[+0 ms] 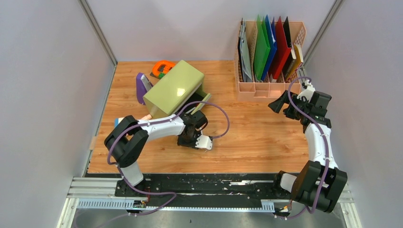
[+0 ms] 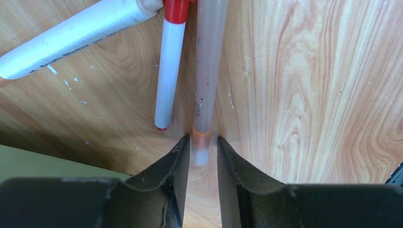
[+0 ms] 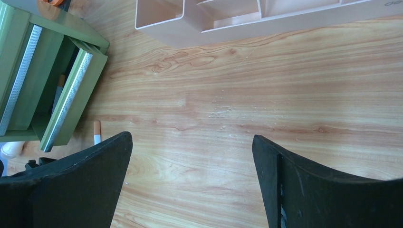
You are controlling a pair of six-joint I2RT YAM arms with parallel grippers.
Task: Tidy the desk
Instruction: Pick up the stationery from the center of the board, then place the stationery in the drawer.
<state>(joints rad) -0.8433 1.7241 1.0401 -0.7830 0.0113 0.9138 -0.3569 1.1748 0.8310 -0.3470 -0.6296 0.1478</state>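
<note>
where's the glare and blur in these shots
Top view: a glare patch on the chest, light otherwise even. Left wrist: white marker nearly washed out, jaws dark and soft up close. Right wrist: desk grain sharp, jaws black and featureless.

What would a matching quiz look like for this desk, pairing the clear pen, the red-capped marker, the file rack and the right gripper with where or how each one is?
1 clear pen
2 red-capped marker
3 peach file rack
4 right gripper

A jaws wide apart, empty
B far right of the desk
C end between the fingertips of the left gripper
D lying alongside the clear pen

Pairs: 1-C, 2-D, 3-B, 4-A
</note>
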